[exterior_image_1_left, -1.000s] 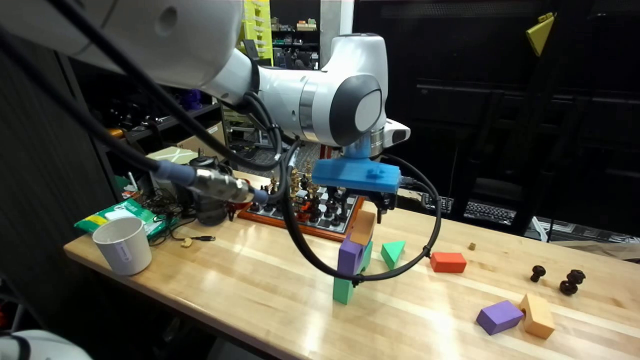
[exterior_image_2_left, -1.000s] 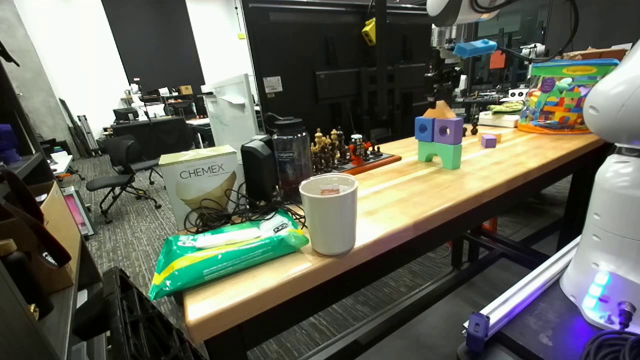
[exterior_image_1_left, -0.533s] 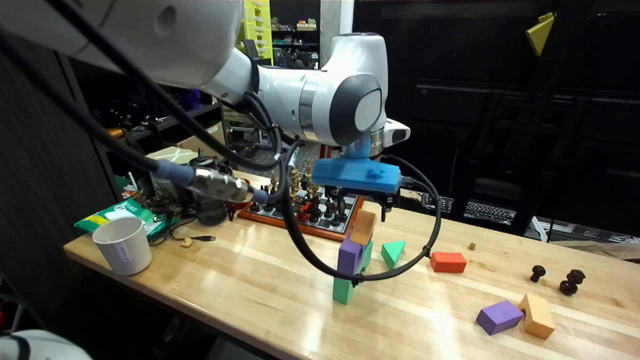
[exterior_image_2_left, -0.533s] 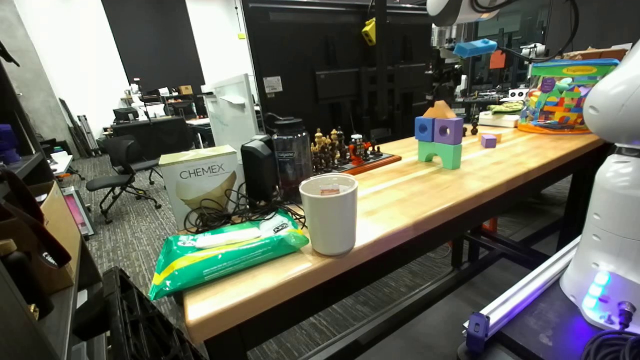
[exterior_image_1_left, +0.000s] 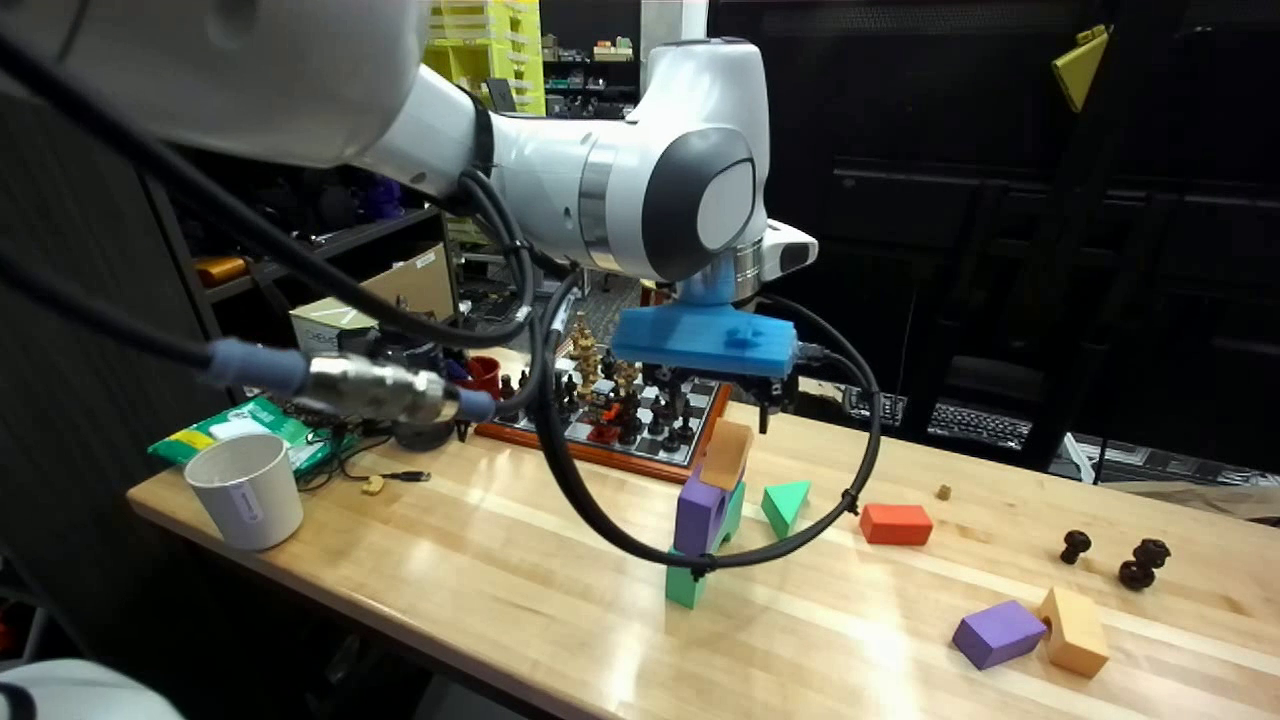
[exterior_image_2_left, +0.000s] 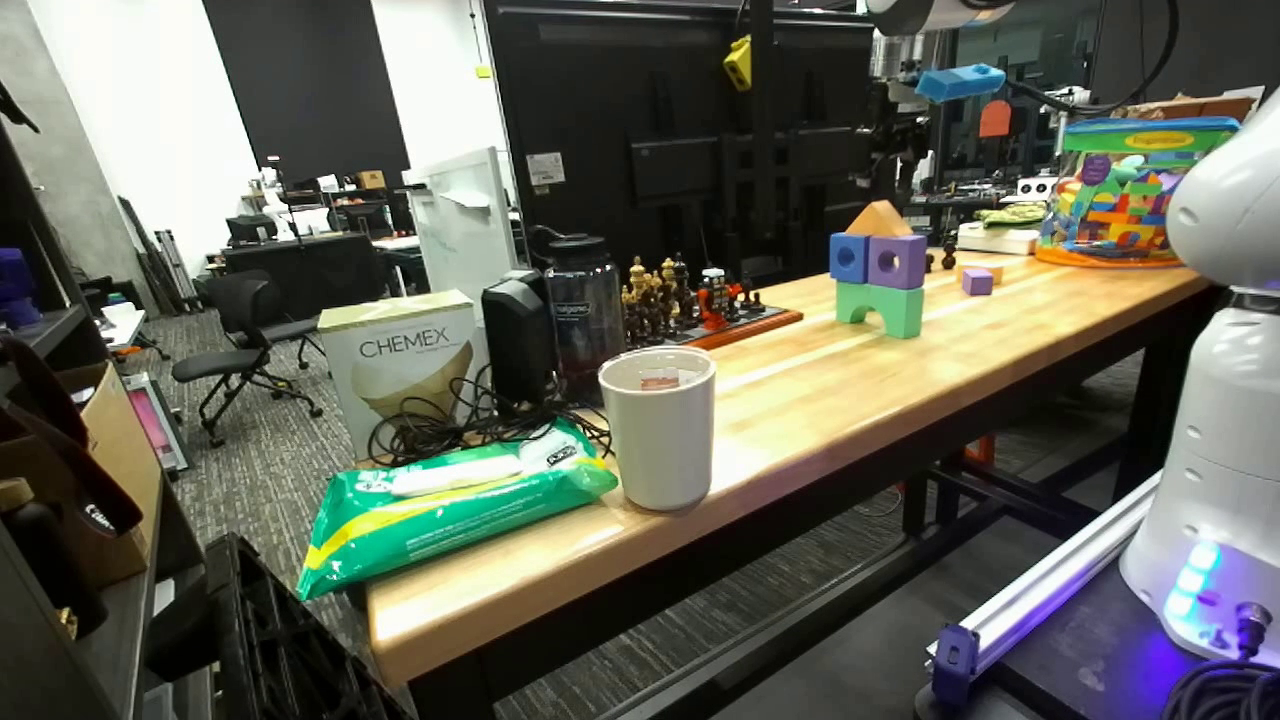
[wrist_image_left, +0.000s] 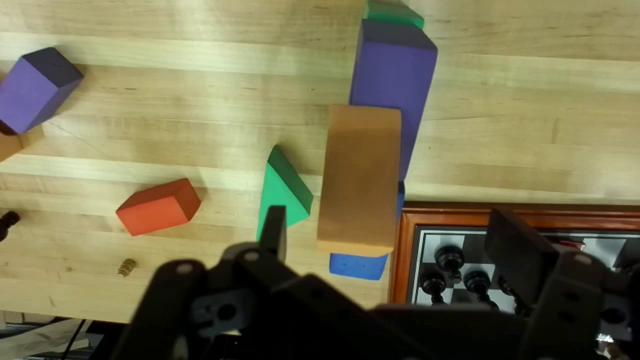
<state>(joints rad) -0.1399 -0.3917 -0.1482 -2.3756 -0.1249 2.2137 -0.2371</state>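
fingers (wrist_image_left: 275, 225) stand spread wide, holding nothing, above an orange wedge (wrist_image_left: 359, 175). in the wrist view it shows between them with a gap on each side, nearer the finger by the green triangle (wrist_image_left: 277, 195), its long axis crossing the line from finger to finger. beneath, a blue block (exterior_image_2_left: 851, 268) and a purple block (exterior_image_2_left: 912, 264) sit side by side on a green arch (exterior_image_2_left: 904, 312) on the table (exterior_image_2_left: 790, 400).

Orange wedge (exterior_image_2_left: 880, 221) atop block tower (exterior_image_2_left: 880, 298)

Oblique exterior views sharing the block tower (exterior_image_2_left: 878, 275), wrist view near, facing down
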